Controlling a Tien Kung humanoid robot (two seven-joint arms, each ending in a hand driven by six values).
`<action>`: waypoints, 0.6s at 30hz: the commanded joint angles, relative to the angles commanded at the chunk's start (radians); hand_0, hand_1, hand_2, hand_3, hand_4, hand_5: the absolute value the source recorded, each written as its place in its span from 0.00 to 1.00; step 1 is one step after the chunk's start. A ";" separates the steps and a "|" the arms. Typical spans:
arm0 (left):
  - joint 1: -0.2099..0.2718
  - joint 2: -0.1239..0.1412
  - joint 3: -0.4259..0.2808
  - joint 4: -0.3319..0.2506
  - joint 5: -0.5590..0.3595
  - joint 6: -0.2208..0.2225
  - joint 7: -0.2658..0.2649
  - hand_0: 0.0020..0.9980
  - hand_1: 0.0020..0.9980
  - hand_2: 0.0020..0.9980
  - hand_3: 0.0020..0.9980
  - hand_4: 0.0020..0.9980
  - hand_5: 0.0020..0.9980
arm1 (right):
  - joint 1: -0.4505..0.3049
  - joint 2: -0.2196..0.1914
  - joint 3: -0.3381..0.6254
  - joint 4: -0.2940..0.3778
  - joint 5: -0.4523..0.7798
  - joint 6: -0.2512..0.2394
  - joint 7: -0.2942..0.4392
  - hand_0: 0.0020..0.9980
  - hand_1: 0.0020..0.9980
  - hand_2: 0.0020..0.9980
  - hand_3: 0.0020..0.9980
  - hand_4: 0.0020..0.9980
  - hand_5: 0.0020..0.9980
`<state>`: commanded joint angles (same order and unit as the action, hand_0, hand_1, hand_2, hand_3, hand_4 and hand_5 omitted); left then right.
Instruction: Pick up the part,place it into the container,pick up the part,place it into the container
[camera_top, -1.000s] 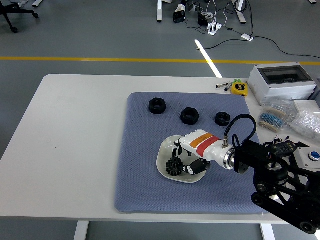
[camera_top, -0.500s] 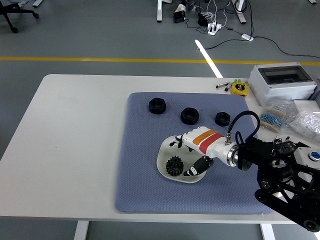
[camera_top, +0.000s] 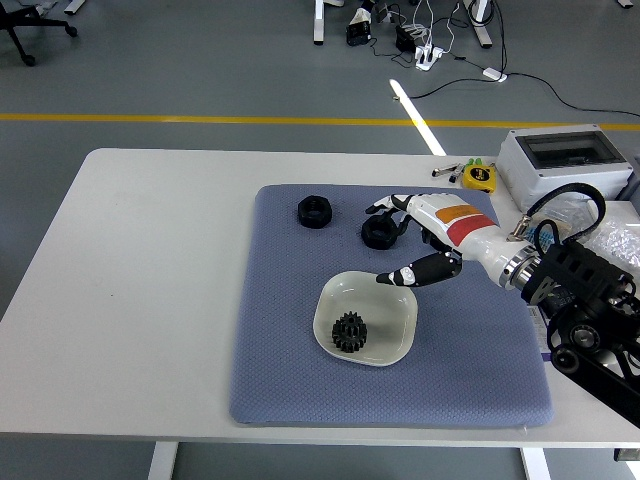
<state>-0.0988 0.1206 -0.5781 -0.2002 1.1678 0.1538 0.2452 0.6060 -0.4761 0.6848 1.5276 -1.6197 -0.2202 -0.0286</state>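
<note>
A black gear lies in the white bowl on the blue-grey mat. Two black nut-like parts sit on the mat's far side: one at the left and one in the middle. My right hand is open and empty, fingers spread, hovering over the mat just right of the middle part, its fingertips above it. A third part that lay further right is hidden behind the hand. The left arm is out of view.
A grey electrical box stands at the table's far right, with a yellow tape measure and pens beside it. Bags of small parts lie at the right edge. The table's left half is bare white.
My right hand let go of the gear in the bowl, opened, lifted out and moved forward and slightly right toward the black parts at the mat's far side. The gear stays in the bowl.
</note>
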 joint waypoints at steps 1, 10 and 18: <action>0.000 0.000 0.001 0.000 0.000 0.000 0.000 0.66 0.53 0.56 0.56 0.64 0.61 | -0.005 -0.001 0.001 0.002 0.033 -0.028 0.014 0.60 0.67 0.77 0.80 1.00 0.55; -0.005 -0.005 0.003 -0.002 -0.002 0.001 0.001 0.66 0.54 0.56 0.56 0.64 0.61 | -0.111 -0.002 0.056 0.014 0.416 -0.216 0.280 0.67 0.71 0.80 0.82 1.00 0.66; 0.001 -0.010 -0.006 -0.003 0.014 -0.002 0.005 0.66 0.54 0.57 0.56 0.64 0.61 | -0.218 0.015 0.168 -0.014 0.760 -0.216 0.343 0.73 0.76 0.82 0.86 1.00 0.79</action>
<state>-0.0974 0.1103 -0.5836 -0.2035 1.1813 0.1514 0.2497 0.3883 -0.4614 0.8525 1.5134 -0.8592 -0.4365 0.3147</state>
